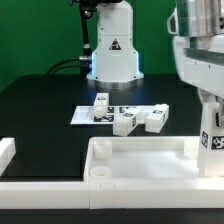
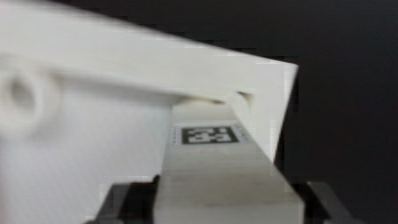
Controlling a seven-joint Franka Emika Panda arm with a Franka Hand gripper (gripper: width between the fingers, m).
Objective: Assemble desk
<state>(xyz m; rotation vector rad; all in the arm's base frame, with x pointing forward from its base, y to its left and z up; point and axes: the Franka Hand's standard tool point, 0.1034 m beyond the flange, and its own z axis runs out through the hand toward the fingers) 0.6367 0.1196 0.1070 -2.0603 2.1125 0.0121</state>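
The white desk tabletop (image 1: 140, 150) lies at the front of the table with its rim up and a round socket (image 1: 98, 172) at its corner on the exterior view's left. My gripper (image 1: 209, 112) hangs over the tabletop's corner on the exterior view's right, shut on a white leg (image 1: 213, 143) that bears a square tag. In the wrist view the leg (image 2: 217, 150) runs from between my fingers (image 2: 125, 203) to the tabletop's corner (image 2: 240, 98), and its tip touches or enters that corner. Three loose legs (image 1: 125, 122) lie behind the tabletop.
The marker board (image 1: 84, 116) lies flat behind the tabletop, with the loose legs on and beside it. Low white border walls (image 1: 6, 150) run along the exterior view's left and the front edge. The robot base (image 1: 112, 50) stands at the back.
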